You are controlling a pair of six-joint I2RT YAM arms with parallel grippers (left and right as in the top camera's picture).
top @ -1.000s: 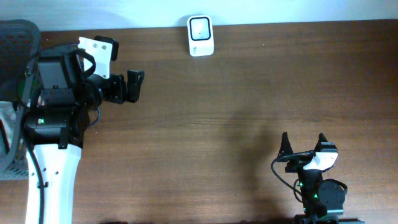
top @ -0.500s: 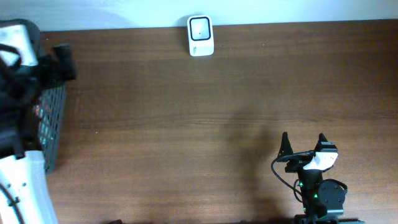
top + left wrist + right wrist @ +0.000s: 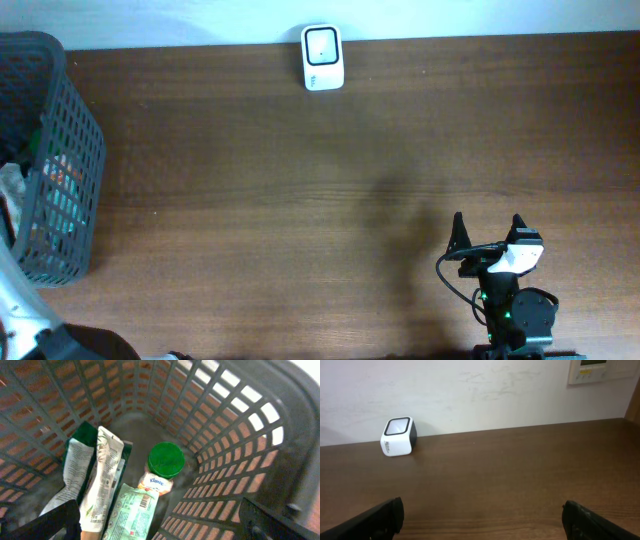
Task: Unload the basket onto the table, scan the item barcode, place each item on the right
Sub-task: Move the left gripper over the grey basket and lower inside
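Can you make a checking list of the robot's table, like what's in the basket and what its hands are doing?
Surface: brown wooden table, no spills seen.
Job's things: white scanner at the far edge; green-lidded container and pouches inside the grey basket.
Clutter: nothing seen.
Grippers: left gripper open above the basket's contents, holding nothing; right gripper open, holding nothing.
Cables: black cable beside the right arm.
Surroundings: white wall with a wall panel.

Smooth plastic scanner (image 3: 322, 58), matt wooden table (image 3: 300, 200)
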